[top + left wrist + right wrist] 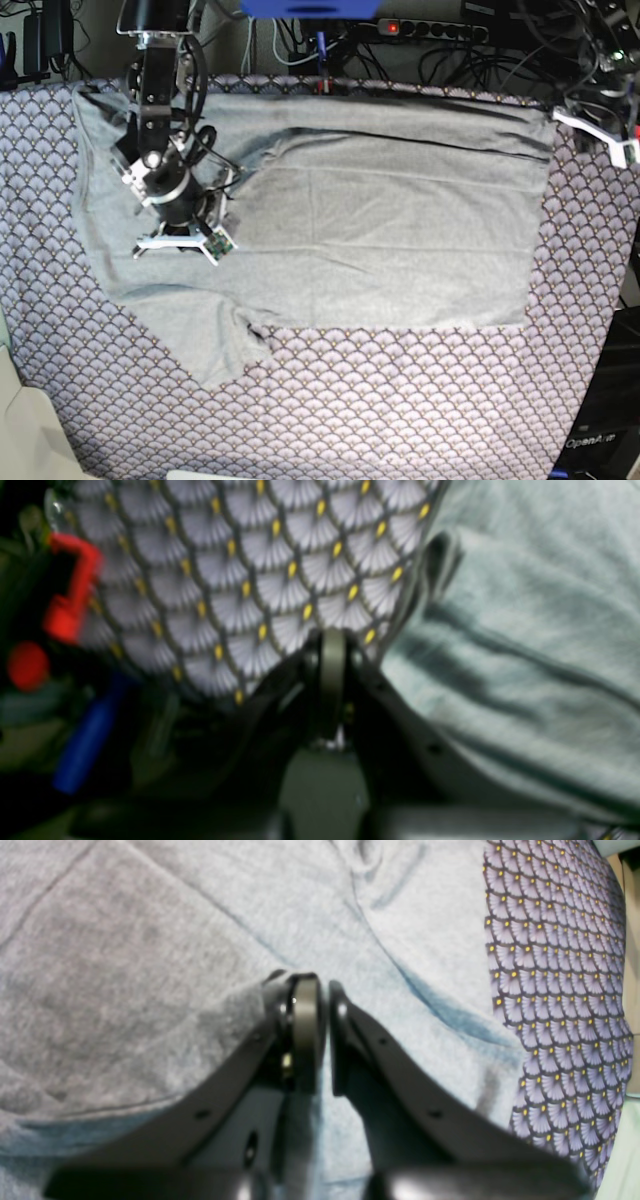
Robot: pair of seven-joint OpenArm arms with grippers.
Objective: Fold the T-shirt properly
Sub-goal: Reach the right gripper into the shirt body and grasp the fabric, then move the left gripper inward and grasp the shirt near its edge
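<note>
R gripper [320, 995] over T-shirt [380, 200] near its sleeve, jaws slightly apart, holding nothing, just closed; L gripper [332, 645] closed, empty, beside shirt edge.

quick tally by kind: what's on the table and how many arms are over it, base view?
T-shirt: 1
Tablecloth: 1
Robot arms over the table: 2, the right gripper above the shirt's sleeve end, the left gripper at the far table edge
Total: 4
</note>
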